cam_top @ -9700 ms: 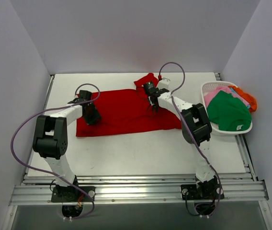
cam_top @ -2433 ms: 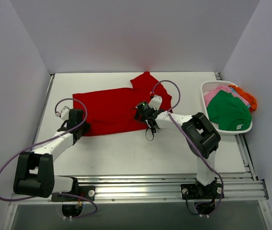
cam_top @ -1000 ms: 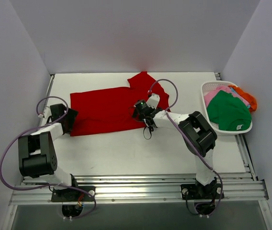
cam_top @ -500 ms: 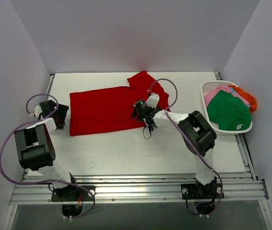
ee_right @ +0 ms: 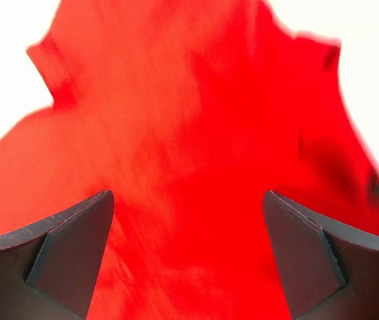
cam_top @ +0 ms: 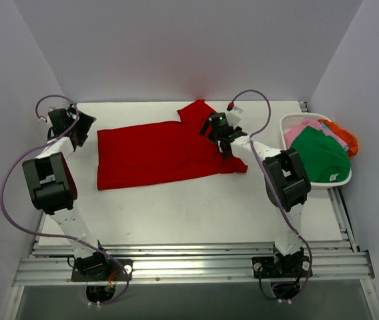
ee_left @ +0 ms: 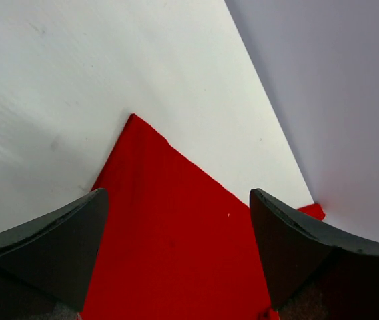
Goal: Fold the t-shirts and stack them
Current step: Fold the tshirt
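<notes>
A bright red cloth t-shirt (cam_top: 153, 152) lies spread near the white table's (cam_top: 176, 213) far edge. The left gripper (cam_top: 79, 129) gapes wide and empty at the far left corner. The right gripper (cam_top: 227, 141) is equally wide over the shirt's right end.

red t-shirt (ee_right: 196, 167) blurred and cropped up close; pink t-shirt (cam_top: 295, 132) seemingly half-hidden under green t-shirt (cam_top: 317, 155)

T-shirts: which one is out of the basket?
The red t-shirt, spread flat on the table; the green shirt, pink shirt and orange shirt are heaped in the white basket.
</notes>
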